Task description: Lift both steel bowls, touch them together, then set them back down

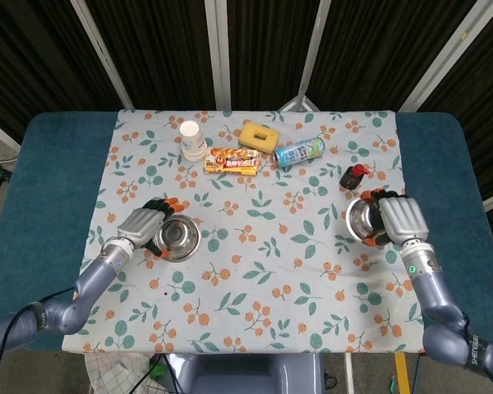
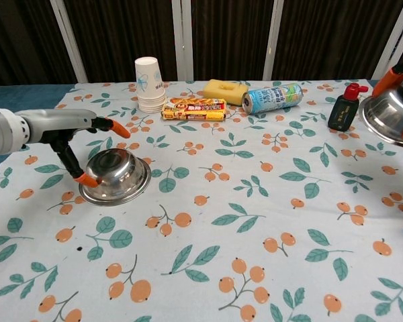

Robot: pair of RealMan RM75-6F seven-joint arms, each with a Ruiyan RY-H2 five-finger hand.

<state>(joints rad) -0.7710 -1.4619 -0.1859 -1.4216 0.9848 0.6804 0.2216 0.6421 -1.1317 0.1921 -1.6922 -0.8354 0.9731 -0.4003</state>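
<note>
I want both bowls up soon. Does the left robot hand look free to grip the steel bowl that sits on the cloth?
Probably yes. The left robot hand is already at the steel bowl, fingers spread around its left rim. Nothing stands between them; the paper cups and snack pack lie well behind.

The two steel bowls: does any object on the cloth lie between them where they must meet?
Nothing visible does. Between the left bowl and the right bowl lies only bare tablecloth.
</note>
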